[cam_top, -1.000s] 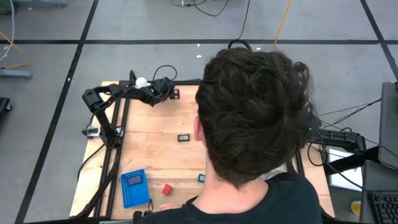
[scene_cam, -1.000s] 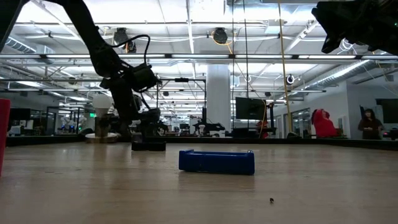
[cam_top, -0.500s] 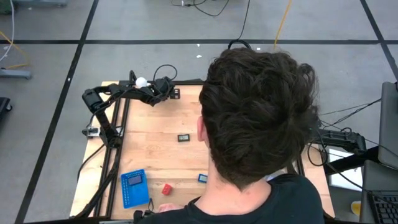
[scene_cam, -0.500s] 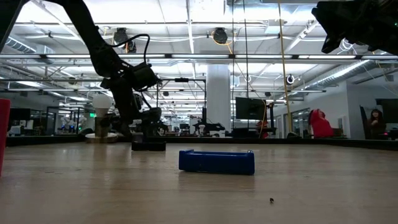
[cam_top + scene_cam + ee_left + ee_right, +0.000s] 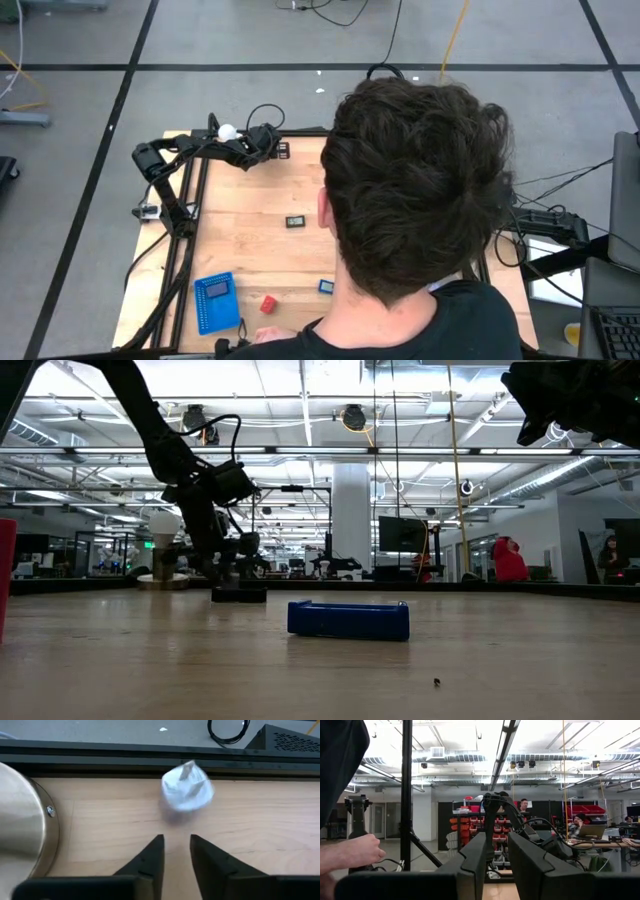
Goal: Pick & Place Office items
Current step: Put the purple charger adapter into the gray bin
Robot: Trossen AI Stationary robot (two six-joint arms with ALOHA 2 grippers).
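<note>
— Where are the office items?

— We see a whitish crumpled bit (image 5: 187, 787), blurred, lying on the wooden table (image 5: 250, 245) close to its far edge. It sits just ahead of the left gripper (image 5: 176, 840) and apart from it. Farther in, a black rectangular piece (image 5: 295, 221) lies near the table's middle. A red block (image 5: 268, 303) and a small blue bit (image 5: 326, 286) lie near the front edge.

— What is the left claw doing?

— Its two dark fingers are drawn close together with only a narrow gap, and we see nothing between them. It is low over the wood at the far left corner, beside a white ball (image 5: 227, 131) on a round tan base (image 5: 20, 820).

— And the right one?

— The right gripper (image 5: 496, 842) is raised off to the table's right side, its fingers also nearly together on nothing.

— What else is there?

— A blue ribbed tray (image 5: 215, 300) lies at the front left. A person's head (image 5: 415, 180) of dark hair hides much of the table from above, and a hand (image 5: 350, 852) shows in the right wrist view.
</note>
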